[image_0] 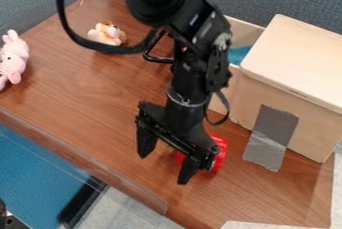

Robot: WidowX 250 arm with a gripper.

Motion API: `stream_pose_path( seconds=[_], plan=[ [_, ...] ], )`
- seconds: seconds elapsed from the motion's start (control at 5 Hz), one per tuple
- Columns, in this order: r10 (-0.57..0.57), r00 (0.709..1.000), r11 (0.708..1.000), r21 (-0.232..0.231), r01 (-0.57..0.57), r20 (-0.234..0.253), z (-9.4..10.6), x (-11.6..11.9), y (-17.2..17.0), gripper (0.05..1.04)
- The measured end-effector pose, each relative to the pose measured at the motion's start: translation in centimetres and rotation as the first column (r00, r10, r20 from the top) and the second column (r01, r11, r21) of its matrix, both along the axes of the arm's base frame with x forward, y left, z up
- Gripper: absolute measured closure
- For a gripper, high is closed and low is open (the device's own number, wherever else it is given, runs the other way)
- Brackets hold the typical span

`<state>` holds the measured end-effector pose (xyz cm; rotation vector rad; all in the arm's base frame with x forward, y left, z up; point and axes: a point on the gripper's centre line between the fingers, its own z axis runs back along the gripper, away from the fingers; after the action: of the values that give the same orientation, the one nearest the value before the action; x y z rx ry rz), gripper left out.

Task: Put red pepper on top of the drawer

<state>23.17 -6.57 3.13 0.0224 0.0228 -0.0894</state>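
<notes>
- Your gripper (167, 159) is wide open, fingers well apart, and doesn't look clamped on anything.
- The red pepper (220, 148) is on the table (100, 98), partly hidden behind your right-hand finger, just left of the drawer box (297, 55).
- Looks glossy, so I'd guess light, smooth plastic, maybe a bit slippery. Can't tell if it's stiff.
- I'd grab it round the fat middle, gently, or it might squirt out.

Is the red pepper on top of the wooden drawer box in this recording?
No, the red pepper is down at the brown tabletop, partly hidden behind the claw, beside the wooden drawer box.
</notes>
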Motion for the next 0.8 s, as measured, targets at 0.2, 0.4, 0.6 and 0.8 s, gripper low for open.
stream_pose_path(
  seconds=[0.2,0.4,0.6,0.8],
  plan=[
    [-0.012,1.000,1.000,-0.004,0.012,0.018,-0.1,0.1,0.0,0.085],
    [-0.034,0.999,0.999,-0.004,0.034,0.027,0.0,0.2,0.0,0.085],
    [-0.172,0.976,0.981,-0.066,0.182,0.133,1.7,0.6,-1.0,0.085],
    [-0.328,0.915,0.930,-0.093,0.357,0.237,4.0,1.3,-1.1,0.085]
  ],
)
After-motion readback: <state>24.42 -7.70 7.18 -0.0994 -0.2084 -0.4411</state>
